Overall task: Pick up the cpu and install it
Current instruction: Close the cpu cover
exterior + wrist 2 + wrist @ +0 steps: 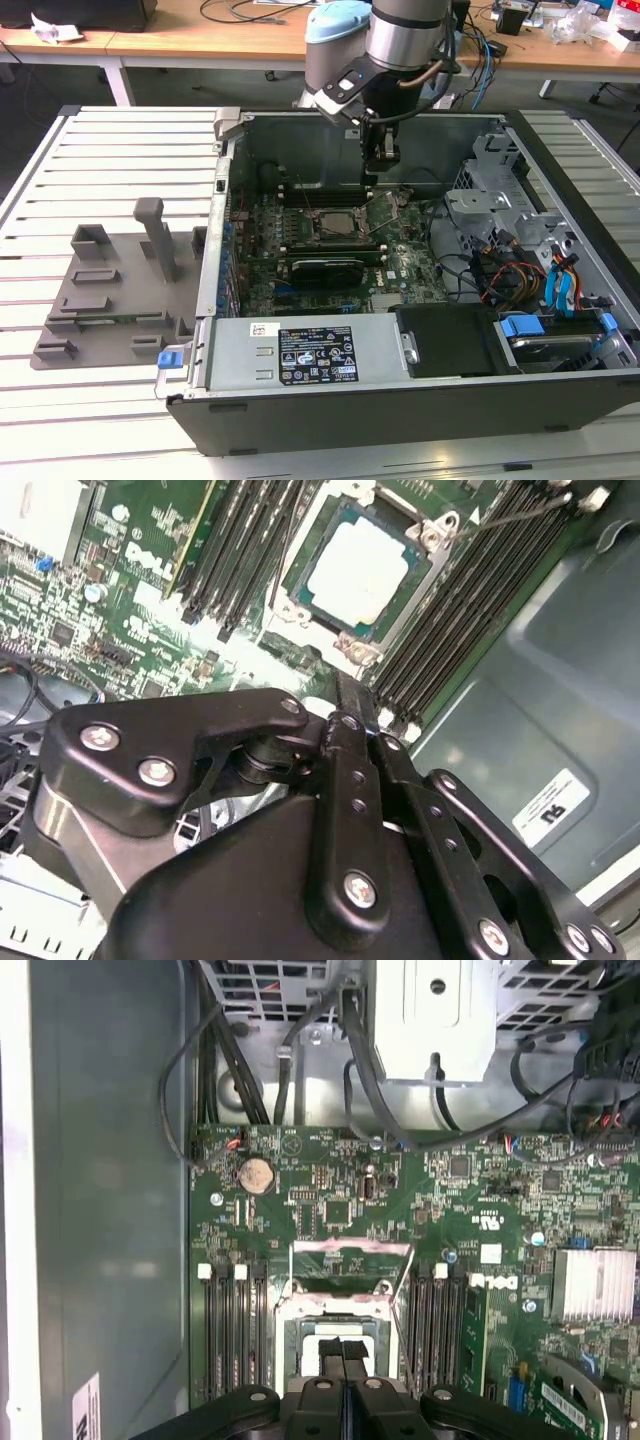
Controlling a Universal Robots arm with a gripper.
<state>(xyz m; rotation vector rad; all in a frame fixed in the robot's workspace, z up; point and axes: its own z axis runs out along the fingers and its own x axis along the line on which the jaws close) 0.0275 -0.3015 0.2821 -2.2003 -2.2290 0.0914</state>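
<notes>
The cpu [360, 570], a silvery square plate with a darker green rim, lies flat in the motherboard socket [335, 222] inside the open computer case [400, 390]. My gripper [378, 168] hangs inside the case just above the board, beside the socket on the exterior view's right. In both wrist views its two black fingers [337, 1370] are pressed together with nothing between them, so my gripper [342, 695] is shut and apart from the cpu. The fingertips [354, 1352] overlap the socket's near edge in the first wrist view.
Black memory slots [470, 610] flank the socket on both sides. A metal drive cage [500, 190] and coloured cables [530, 280] fill the case on the exterior view's right. A grey fixture tray [110, 290] with upright blocks sits outside the case on the exterior view's left.
</notes>
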